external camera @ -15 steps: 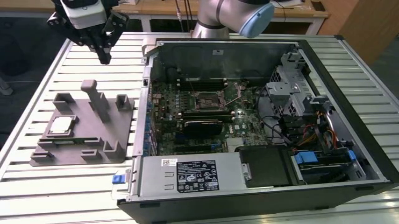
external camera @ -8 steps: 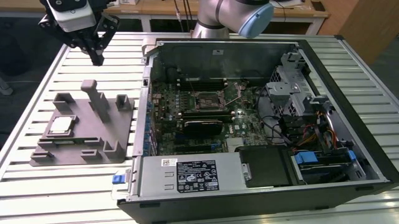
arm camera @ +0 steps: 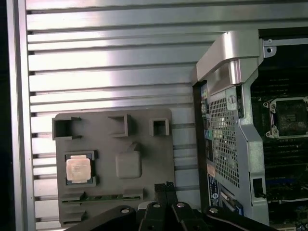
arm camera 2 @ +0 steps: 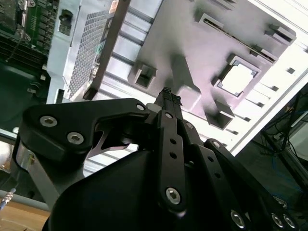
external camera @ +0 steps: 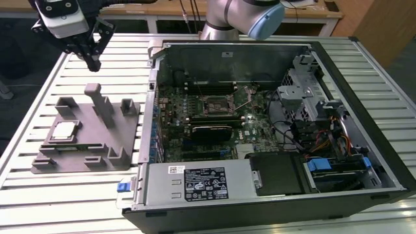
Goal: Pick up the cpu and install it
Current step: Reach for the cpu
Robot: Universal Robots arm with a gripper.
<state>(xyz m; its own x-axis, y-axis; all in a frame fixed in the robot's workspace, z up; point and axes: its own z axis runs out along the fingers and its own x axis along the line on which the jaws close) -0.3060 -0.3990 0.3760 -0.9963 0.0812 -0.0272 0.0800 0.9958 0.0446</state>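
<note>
The cpu [external camera: 64,130] is a small silver square lying flat in a recess of the grey holder [external camera: 97,146] on the slatted table, at the exterior view's left. Both wrist views show the cpu [arm camera 2: 238,78] [arm camera: 78,168] from above. My gripper [external camera: 91,61] hangs in the air high above the holder's side next to the computer case, well clear of the chip. Its black fingers [arm camera: 166,188] are pressed together with nothing between them. The open socket [external camera: 217,105] sits on the motherboard inside the computer case [external camera: 364,97].
The open case lies on its side to the exterior view's right of the holder, its metal wall [arm camera: 226,120] standing close to the holder. A power supply box [external camera: 201,183] fills the case's near corner. Upright posts [external camera: 97,100] rise from the holder.
</note>
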